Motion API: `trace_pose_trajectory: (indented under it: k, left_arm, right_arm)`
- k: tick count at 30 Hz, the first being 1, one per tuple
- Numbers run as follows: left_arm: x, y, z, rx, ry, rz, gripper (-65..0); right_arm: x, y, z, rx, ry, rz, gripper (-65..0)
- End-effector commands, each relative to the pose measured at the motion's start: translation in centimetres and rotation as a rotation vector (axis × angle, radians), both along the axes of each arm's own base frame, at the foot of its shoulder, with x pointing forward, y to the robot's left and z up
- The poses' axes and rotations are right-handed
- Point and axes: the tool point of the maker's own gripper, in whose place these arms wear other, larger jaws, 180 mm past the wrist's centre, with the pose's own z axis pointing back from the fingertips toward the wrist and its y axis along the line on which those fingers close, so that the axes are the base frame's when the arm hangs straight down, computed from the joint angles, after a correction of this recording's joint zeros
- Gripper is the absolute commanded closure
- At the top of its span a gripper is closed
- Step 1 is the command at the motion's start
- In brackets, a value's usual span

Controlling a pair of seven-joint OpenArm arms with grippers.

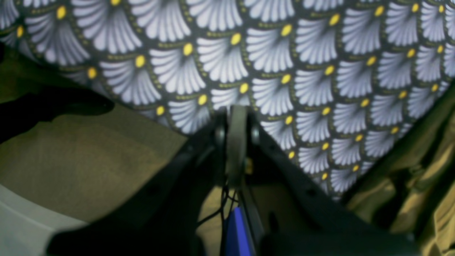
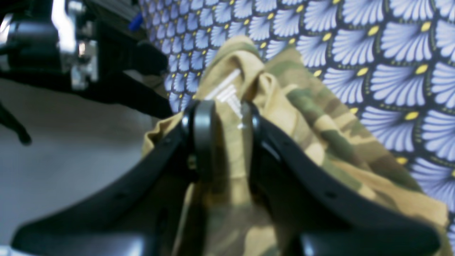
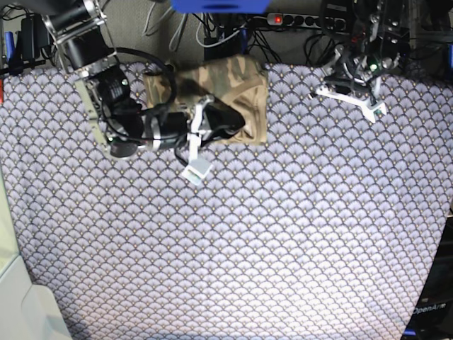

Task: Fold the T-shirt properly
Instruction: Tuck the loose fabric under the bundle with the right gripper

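Camouflage cloth, the T-shirt (image 3: pixel 226 95), lies bunched at the far edge of the tablecloth (image 3: pixel 269 234). Your right gripper (image 2: pixel 222 117) is part open around a fold of it, which only the right wrist view shows. Your left gripper (image 1: pixel 236 121) has jaws together, empty, over the tablecloth.

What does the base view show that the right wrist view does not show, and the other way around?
Only the base view shows the whole scene: the left pincer parked at the far edge, away from the T-shirt, and the shirt lying as a bunched pile near that edge. Only the right wrist view shows the right pincer's tips closely: the right pincer is part open around a bunched fold of the camouflage cloth, with white stitching between its tips. Both views show the shirt and the scallop-patterned tablecloth under it.
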Motion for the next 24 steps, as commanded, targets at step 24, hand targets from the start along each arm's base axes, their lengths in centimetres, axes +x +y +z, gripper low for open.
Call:
trace_pose_trajectory:
  k: [24]
  left_arm:
    - [0.8, 0.2, 0.8, 0.009, -0.031, -0.001, -1.3]
  right_arm:
    - [1.1, 3.1, 0.1, 0.095, 0.035, -0.001, -14.8]
